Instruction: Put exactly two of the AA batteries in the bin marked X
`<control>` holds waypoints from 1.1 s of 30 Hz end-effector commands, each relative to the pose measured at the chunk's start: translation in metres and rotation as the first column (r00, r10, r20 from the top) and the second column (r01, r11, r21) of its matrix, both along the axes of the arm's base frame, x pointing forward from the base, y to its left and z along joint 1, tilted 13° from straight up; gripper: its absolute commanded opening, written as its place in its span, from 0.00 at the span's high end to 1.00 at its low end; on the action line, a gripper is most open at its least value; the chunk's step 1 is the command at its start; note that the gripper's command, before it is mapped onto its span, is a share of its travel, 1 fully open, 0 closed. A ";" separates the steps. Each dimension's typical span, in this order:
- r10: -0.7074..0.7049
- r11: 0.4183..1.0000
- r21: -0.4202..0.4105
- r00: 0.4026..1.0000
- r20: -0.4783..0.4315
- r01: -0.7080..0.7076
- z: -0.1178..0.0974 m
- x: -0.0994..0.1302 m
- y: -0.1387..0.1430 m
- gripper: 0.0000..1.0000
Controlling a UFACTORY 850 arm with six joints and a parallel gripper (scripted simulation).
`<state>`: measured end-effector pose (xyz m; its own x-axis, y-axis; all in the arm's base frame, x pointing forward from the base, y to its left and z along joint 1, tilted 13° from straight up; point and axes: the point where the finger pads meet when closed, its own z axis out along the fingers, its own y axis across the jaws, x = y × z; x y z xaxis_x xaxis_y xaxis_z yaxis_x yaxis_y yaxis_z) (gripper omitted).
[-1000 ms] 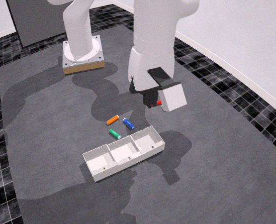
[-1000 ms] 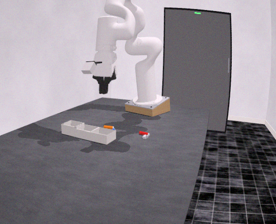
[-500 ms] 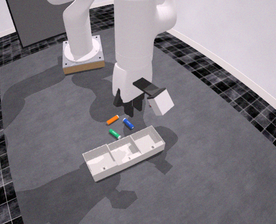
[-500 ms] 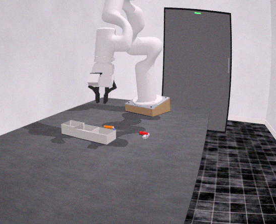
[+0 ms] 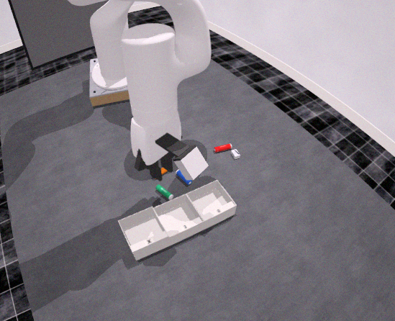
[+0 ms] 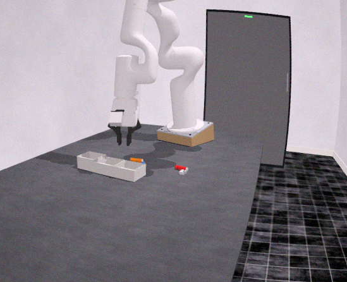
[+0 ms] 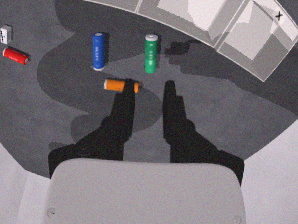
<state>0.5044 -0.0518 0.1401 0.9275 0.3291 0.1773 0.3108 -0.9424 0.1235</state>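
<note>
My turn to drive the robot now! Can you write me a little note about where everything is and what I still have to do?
Gripper: jaws partly open, holding nothing, hanging above the orange battery.
Batteries: orange, blue and green lie on the table next to the row of bins. The red one lies farther off beside a small white block.
Bin marked X: the end one, farthest from the red battery. No battery shows in any bin.
Done: nothing delivered yet.
Left: pick up one battery, drop it in the X bin, do the same with a second, then let go. Leave the rest alone.
</note>
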 end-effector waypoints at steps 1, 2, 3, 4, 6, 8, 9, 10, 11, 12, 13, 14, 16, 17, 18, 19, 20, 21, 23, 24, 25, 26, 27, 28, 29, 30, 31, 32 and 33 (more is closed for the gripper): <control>0.001 1.000 0.001 1.000 0.004 -0.001 -0.003 -0.001 -0.004 0.72; 0.001 1.000 0.001 1.000 0.004 -0.001 -0.003 -0.001 -0.003 0.72; 0.001 1.000 0.001 1.000 0.004 -0.001 -0.003 0.000 -0.003 0.72; 0.001 1.000 0.001 1.000 0.004 -0.001 -0.003 0.000 -0.003 0.72; 0.001 1.000 0.001 1.000 0.004 -0.001 -0.003 0.000 -0.003 0.72; 0.001 1.000 0.001 1.000 0.004 -0.001 -0.002 0.001 -0.002 0.72; 0.001 1.000 0.001 1.000 0.004 -0.001 -0.002 0.001 -0.002 0.72; 0.001 1.000 0.001 1.000 0.004 -0.001 -0.002 0.001 -0.002 0.72; 0.001 1.000 0.001 1.000 0.004 -0.001 -0.002 0.001 -0.002 0.72; 0.001 1.000 0.001 1.000 0.004 -0.001 -0.002 0.001 -0.002 0.72; 0.001 1.000 0.001 1.000 0.004 -0.001 -0.002 0.001 -0.002 0.72; 0.001 1.000 0.001 1.000 0.004 -0.001 -0.002 0.001 -0.001 0.72; 0.001 1.000 0.001 1.000 0.004 -0.001 -0.002 0.001 -0.001 0.72; 0.001 1.000 0.001 1.000 0.004 -0.001 -0.002 0.002 -0.001 0.72; 0.001 1.000 0.001 1.000 0.004 -0.001 -0.002 0.002 -0.001 0.72; 0.001 1.000 0.001 1.000 0.004 -0.001 -0.002 0.002 -0.001 0.72; 0.001 1.000 0.001 1.000 0.004 -0.001 -0.002 0.002 -0.001 0.72; 0.001 1.000 0.001 1.000 0.004 -0.001 -0.002 0.002 -0.001 0.72; 0.001 1.000 0.001 1.000 0.004 -0.001 -0.002 0.002 -0.001 0.72; 0.001 1.000 0.001 1.000 0.004 -0.001 -0.002 0.002 0.000 0.72; 0.001 1.000 0.001 1.000 0.004 -0.001 -0.002 0.002 0.000 0.72; 0.001 1.000 0.001 1.000 0.004 -0.001 -0.002 0.002 0.000 0.72; 0.001 1.000 0.001 1.000 0.004 -0.001 -0.002 0.002 0.000 0.72; 0.001 1.000 0.001 1.000 0.004 -0.001 -0.002 0.002 0.000 0.72; 0.001 1.000 0.001 1.000 0.004 -0.001 -0.002 0.002 0.000 0.72; 0.001 1.000 0.001 1.000 0.004 -0.001 -0.002 0.002 0.000 0.72; 0.001 1.000 0.001 1.000 0.004 -0.001 -0.002 0.002 0.000 0.72; 0.001 1.000 0.001 1.000 0.004 -0.001 -0.002 0.002 0.000 0.72; 0.001 1.000 0.001 1.000 0.004 -0.001 -0.002 0.002 0.000 0.72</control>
